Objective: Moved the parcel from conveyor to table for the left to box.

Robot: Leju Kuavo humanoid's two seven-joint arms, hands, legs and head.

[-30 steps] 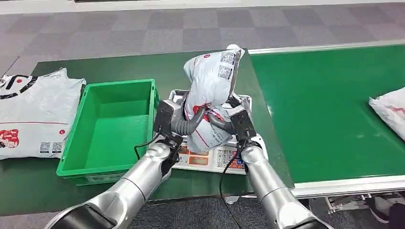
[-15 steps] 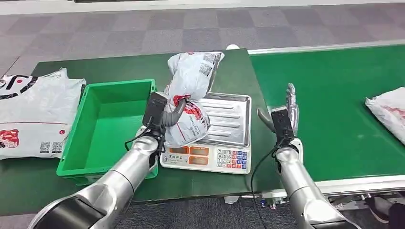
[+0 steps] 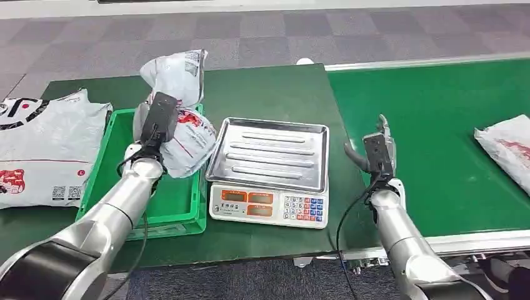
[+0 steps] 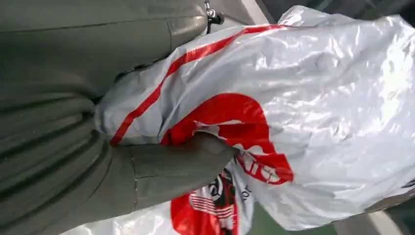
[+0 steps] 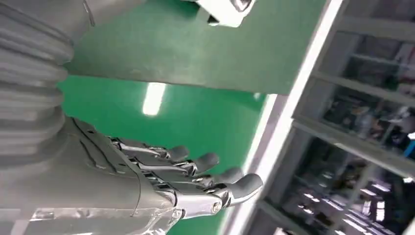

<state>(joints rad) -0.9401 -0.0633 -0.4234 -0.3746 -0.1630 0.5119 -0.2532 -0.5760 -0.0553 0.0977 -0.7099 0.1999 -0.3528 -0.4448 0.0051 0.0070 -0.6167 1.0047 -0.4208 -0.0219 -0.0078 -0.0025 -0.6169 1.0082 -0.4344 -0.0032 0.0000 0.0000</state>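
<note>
My left hand (image 3: 157,125) grips a crumpled white parcel (image 3: 181,112) with red print and holds it above the right side of the green box (image 3: 119,181). Up close, the thick grey thumb (image 4: 181,166) presses into the parcel's plastic (image 4: 318,107). My right hand (image 3: 377,150) hovers empty with straight, spread fingers (image 5: 205,169) over the left edge of the green conveyor (image 3: 437,144), to the right of the scale.
A weighing scale (image 3: 270,172) with a bare steel pan stands between the box and the conveyor. A flat white bag (image 3: 44,147) lies left of the box on the dark green table (image 3: 262,87). Another parcel (image 3: 509,150) rests on the conveyor's right side.
My left hand has carried the parcel leftward from above the scale to over the green box. My right hand let go of it and withdrew to the conveyor edge.
</note>
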